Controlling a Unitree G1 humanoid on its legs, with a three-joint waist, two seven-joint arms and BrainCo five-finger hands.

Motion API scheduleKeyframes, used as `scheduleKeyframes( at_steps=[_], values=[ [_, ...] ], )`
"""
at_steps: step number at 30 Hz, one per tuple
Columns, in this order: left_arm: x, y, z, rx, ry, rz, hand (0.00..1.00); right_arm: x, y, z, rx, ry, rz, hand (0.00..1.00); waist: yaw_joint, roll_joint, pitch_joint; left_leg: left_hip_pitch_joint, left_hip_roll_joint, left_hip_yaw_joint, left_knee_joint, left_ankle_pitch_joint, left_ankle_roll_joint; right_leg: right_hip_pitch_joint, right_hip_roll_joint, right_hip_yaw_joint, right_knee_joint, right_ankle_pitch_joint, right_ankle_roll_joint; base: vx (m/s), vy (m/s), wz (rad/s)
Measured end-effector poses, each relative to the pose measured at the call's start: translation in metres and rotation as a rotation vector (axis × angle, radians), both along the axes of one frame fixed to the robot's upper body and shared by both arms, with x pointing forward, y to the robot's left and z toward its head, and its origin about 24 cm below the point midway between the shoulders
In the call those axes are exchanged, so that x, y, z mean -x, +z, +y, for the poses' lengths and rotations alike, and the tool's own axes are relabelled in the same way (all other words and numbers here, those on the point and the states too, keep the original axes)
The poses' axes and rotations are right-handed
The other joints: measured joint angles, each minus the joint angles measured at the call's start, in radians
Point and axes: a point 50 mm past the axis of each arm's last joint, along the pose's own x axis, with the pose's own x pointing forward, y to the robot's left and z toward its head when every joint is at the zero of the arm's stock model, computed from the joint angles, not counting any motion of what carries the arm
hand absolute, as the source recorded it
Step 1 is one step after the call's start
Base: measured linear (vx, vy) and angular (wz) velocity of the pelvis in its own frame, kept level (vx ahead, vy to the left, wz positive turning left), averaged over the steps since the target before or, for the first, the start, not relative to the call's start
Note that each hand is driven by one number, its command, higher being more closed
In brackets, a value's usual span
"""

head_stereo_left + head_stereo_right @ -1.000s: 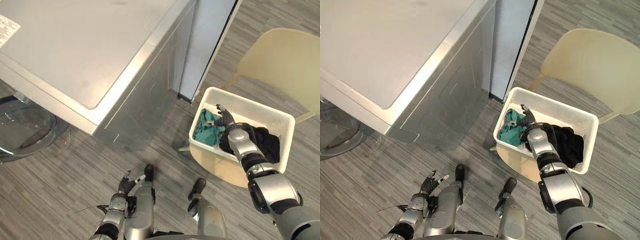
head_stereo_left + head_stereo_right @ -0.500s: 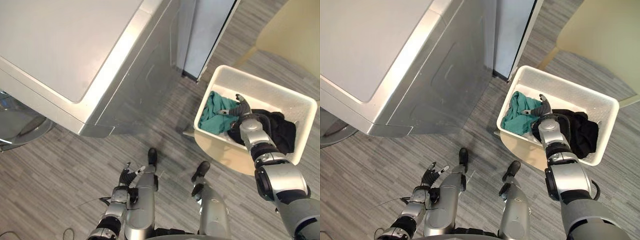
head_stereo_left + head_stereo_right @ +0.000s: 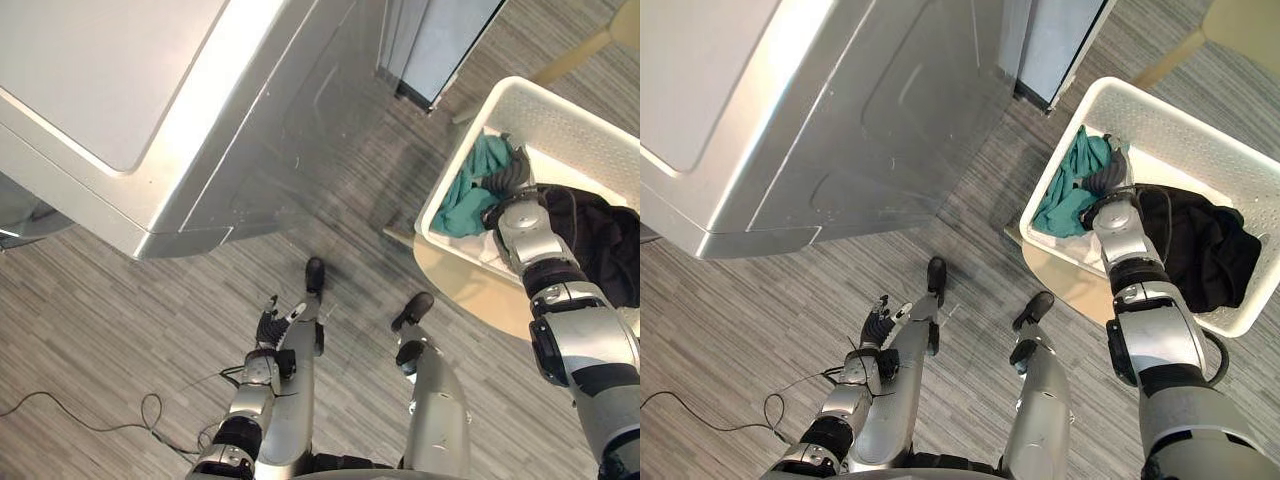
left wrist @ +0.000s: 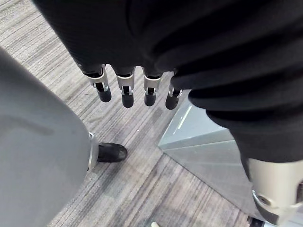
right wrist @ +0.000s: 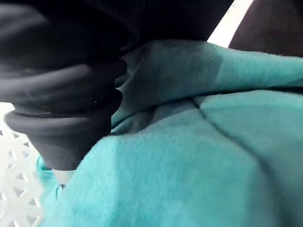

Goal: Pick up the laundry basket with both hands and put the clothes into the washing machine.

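At thigh height, close in beside the legs: left hand (image 3: 268,325) slack, fingers (image 4: 125,90) straight, holding nothing. Farther out to the right: right hand (image 3: 1102,182) down inside the white laundry basket (image 3: 1180,125), pressed into the teal garment (image 3: 1065,195); cannot tell whether closed on cloth or not. Next to it, in the same basket, a black garment (image 3: 1205,245). Basket resting on a pale chair (image 3: 1070,283), not yet lifted. Beyond, to the left, the silver washing machine (image 3: 150,90). Looks light and fairly stiff, with perforated walls likely to flex a little; best taken by the rim at two opposite sides and kept level. Soft, limp load inside, apt to slump and drape over the edge if tipped.
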Motion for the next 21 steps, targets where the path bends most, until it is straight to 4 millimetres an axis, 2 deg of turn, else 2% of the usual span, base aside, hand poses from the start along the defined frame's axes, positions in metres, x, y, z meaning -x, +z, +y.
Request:
scheduleKeyframes(
  at_steps=[5,7,10,14,17,19,21],
  values=[
    [-0.001,0.001,-0.005,0.022,0.005,-0.001,0.00,0.000,-0.005,0.004,-0.007,0.020,0.005,1.00,-0.002,-0.001,0.000,-0.001,0.004,-0.008,0.002,0.002,-0.004,-0.005,-0.004,-0.011,0.032,-0.026,-0.004,0.02,-0.042,0.06],
    [-0.001,0.001,-0.005,0.043,0.020,0.000,0.00,0.000,-0.015,0.012,-0.031,0.036,0.024,1.00,0.000,-0.002,-0.001,-0.001,0.007,-0.009,0.002,0.003,-0.006,-0.004,-0.003,-0.015,0.037,-0.030,-0.007,0.02,-0.042,0.04],
    [0.000,0.000,-0.001,0.056,0.053,0.005,0.00,0.007,-0.041,0.018,-0.084,0.043,0.073,1.00,0.000,-0.005,-0.002,0.010,0.009,-0.008,0.007,0.003,-0.006,0.008,-0.005,-0.019,0.047,-0.037,-0.010,0.01,-0.018,0.03],
    [0.008,-0.006,0.012,0.080,0.136,0.031,0.00,0.020,-0.074,0.014,-0.168,0.002,0.146,1.00,0.001,-0.008,-0.004,0.042,0.012,0.002,0.020,0.000,-0.007,0.045,-0.012,-0.025,0.068,-0.058,-0.009,0.00,-0.028,0.06],
    [0.029,-0.025,0.039,0.135,0.294,0.109,0.00,0.033,-0.100,0.010,-0.294,-0.065,0.190,1.00,0.000,-0.009,-0.005,0.096,0.018,0.019,0.020,-0.004,-0.008,0.082,-0.013,-0.013,0.084,-0.068,-0.012,-0.04,-0.042,-0.09],
    [0.041,-0.035,0.047,0.151,0.350,0.164,0.00,0.039,-0.107,0.009,-0.351,-0.086,0.183,1.00,-0.004,-0.010,-0.005,0.123,0.018,0.029,0.013,-0.006,-0.008,0.102,-0.014,-0.007,0.084,-0.070,-0.010,-0.03,-0.019,-0.12],
    [0.065,-0.051,0.061,0.174,0.441,0.253,0.00,0.051,-0.117,0.007,-0.460,-0.129,0.142,1.00,-0.022,-0.014,-0.007,0.190,0.018,0.048,-0.006,-0.006,-0.007,0.154,-0.018,0.000,0.084,-0.076,-0.001,-0.02,-0.012,-0.09]
  ],
)
